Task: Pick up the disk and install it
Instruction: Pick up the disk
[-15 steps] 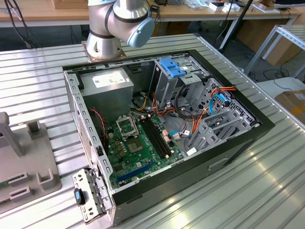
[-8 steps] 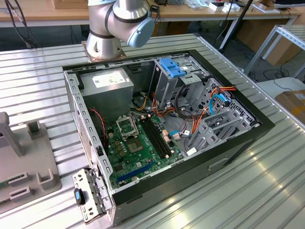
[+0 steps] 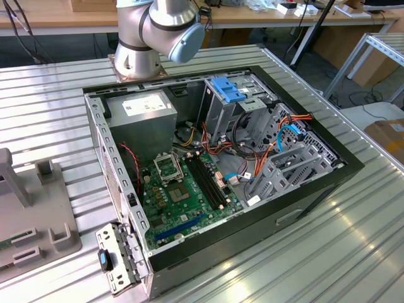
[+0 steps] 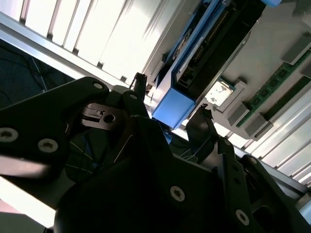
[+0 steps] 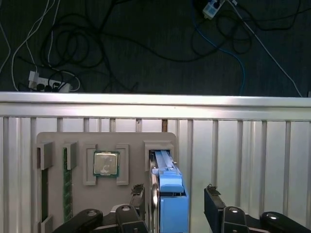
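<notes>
— Where is the disk (image 5: 170,206)?
— It stands on edge in a slot of the grey fixture tray (image 5: 155,138), with a bright blue carrier rail around grey metal. The gripper (image 5: 174,190) straddles it, its fingers (image 5: 214,201) partly open, one on each side. They seem just clear of it, but I can't be sure.
— Any readable print?
— None. The white label on the power supply (image 3: 142,110) is too small to read.
— What else is on the tray?
— A processor chip (image 5: 106,163) sits beside the disk's slot, with memory sticks (image 5: 67,184) on the chip's other side.
— And the surroundings?
— A ribbed aluminium table (image 5: 243,155) with an open computer case (image 3: 303,196) in the middle and the tray at the exterior view's left. Past the table edge there is dark floor with cables (image 5: 87,43) and a power strip (image 5: 41,83).
</notes>
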Controlling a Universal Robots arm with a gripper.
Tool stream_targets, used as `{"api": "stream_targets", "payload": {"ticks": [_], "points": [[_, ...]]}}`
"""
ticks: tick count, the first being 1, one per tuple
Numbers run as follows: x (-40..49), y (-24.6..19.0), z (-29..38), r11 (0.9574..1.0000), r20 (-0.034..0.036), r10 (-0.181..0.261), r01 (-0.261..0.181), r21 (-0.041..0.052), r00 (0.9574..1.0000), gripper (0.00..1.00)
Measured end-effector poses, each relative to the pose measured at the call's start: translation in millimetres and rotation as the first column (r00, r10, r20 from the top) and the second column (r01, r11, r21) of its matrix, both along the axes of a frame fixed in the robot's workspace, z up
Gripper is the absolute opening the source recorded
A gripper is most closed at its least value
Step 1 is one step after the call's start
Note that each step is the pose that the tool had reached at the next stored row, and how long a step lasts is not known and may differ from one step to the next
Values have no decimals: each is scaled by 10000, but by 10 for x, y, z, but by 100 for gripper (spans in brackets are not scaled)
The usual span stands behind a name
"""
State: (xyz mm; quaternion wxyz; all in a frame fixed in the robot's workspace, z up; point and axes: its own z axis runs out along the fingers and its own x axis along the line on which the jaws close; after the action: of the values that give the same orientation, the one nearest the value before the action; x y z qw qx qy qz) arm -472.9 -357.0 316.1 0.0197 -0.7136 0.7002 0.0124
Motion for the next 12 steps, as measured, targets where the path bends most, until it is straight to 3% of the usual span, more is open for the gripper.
{"api": "stream_targets", "payload": {"ticks": [12], "points": [[37,0,-58,10000,1,21,-21,1,10000,60]]}}
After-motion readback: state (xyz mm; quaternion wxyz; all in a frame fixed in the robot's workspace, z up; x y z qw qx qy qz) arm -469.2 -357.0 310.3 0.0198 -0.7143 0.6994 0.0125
